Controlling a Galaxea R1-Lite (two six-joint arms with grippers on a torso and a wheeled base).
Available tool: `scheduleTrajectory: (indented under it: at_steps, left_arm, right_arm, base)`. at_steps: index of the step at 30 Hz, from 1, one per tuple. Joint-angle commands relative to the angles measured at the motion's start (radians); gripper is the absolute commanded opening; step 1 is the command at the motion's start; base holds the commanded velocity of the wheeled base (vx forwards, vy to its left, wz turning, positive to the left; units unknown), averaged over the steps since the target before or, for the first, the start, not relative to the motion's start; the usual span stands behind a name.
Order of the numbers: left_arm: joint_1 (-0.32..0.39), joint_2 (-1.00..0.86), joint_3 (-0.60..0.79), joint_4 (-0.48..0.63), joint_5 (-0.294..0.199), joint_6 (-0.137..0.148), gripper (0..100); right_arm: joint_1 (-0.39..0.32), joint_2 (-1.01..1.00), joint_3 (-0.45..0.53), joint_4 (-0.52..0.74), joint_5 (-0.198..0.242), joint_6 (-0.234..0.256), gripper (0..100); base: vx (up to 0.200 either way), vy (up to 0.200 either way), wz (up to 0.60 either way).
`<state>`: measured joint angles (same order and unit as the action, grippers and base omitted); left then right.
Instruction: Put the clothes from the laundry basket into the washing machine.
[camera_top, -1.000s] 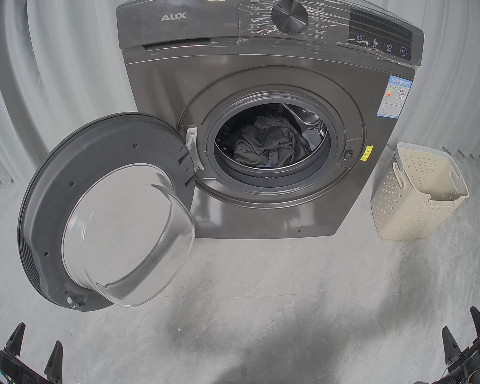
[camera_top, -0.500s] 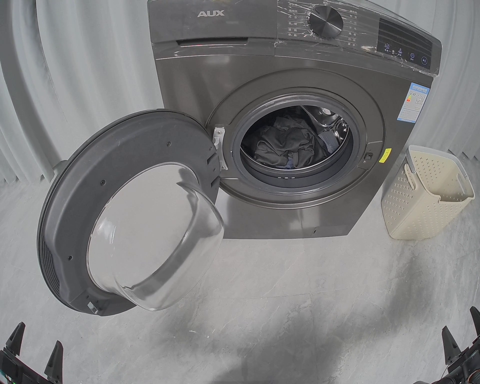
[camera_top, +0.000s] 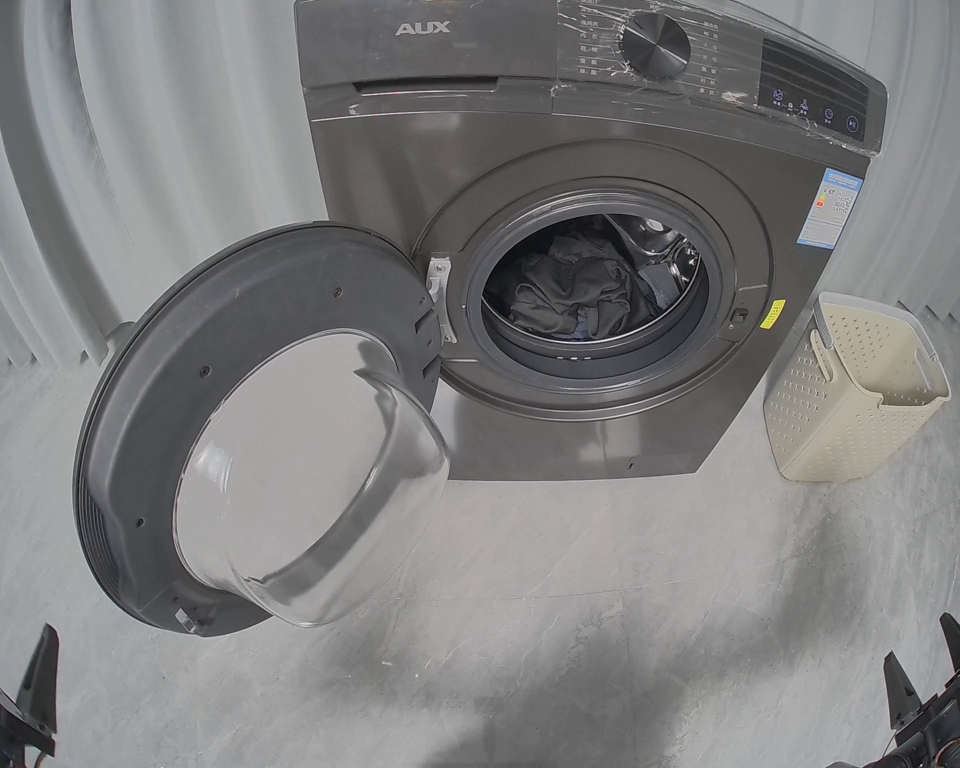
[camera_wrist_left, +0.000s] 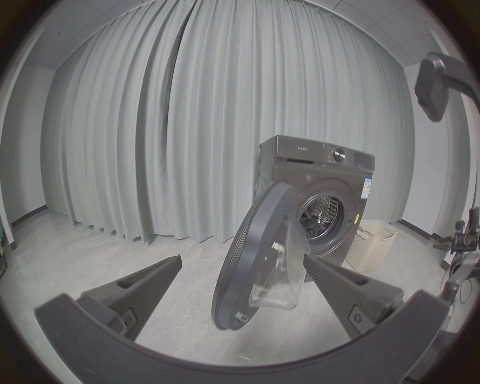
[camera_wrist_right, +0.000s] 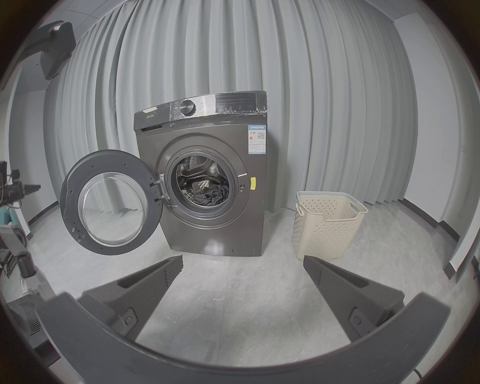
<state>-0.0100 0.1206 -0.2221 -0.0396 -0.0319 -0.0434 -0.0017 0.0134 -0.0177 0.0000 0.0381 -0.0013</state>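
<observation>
Holding the left end effector (camera_wrist_left: 241, 259) and right end effector (camera_wrist_right: 243, 260) low, fingers apart and empty, I see the clothes (camera_top: 575, 285) heaped inside the washing machine (camera_top: 400, 160), with the laundry basket (camera_top: 850, 420) just beside it looking bare. I'd bring the left end effector to the open door (camera_top: 150, 400) next, to push it shut.

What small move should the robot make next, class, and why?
Probably bring the left gripper, open and empty, toward the open door to push it shut: the clothes lie inside the washing machine, and the laundry basket looks empty.
</observation>
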Motion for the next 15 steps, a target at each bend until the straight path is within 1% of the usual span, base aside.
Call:
scheduleTrajectory:
  at_steps: [1, 2, 4, 5, 6, 7, 9, 12, 15]
  left_arm:
    - [-0.028, 0.367, -0.16, -0.094, -0.066, -0.01, 100]
    - [-0.03, 0.502, -0.172, -0.194, -0.071, -0.004, 100]
    - [-0.033, 0.574, -0.184, -0.238, -0.077, 0.0, 100]
    - [-0.033, 0.587, -0.186, -0.244, -0.079, 0.0, 100]
    - [-0.033, 0.648, -0.198, -0.272, -0.098, 0.0, 100]
    - [-0.033, 0.652, -0.2, -0.273, -0.1, 0.0, 100]
    - [-0.03, 0.737, -0.218, -0.315, -0.132, 0.0, 100]
    - [-0.031, 0.775, -0.22, -0.341, -0.14, 0.0, 100]
    - [-0.033, 0.829, -0.215, -0.381, -0.172, 0.0, 100]
  right_arm:
    - [0.0, -0.001, 0.018, 0.0, 0.0, 0.0, 100]
    - [0.0, -0.001, 0.018, 0.0, 0.0, 0.0, 100]
    - [0.0, -0.001, 0.018, 0.0, 0.0, 0.0, 100]
    - [0.0, -0.001, 0.018, 0.0, 0.0, 0.0, 100]
    - [0.0, -0.001, 0.018, 0.0, 0.0, 0.0, 100]
    - [0.0, -0.001, 0.018, 0.0, 0.0, 0.0, 100]
    - [0.0, -0.001, 0.018, 0.0, 0.0, 0.0, 100]
    - [0.0, 0.0, 0.018, 0.0, 0.0, 0.0, 100]
    - [0.0, -0.001, 0.018, 0.0, 0.0, 0.0, 100]
  base:
    - [0.0, 0.0, 0.0]
    - [0.0, 0.0, 0.0]
    - [0.0, 0.0, 0.0]
    - [0.0, 0.0, 0.0]
    - [0.0, 0.0, 0.0]
    - [0.0, 0.0, 0.0]
    - [0.0, 0.0, 0.0]
    - [0.0, 0.0, 0.0]
    - [0.0, 0.0, 0.0]
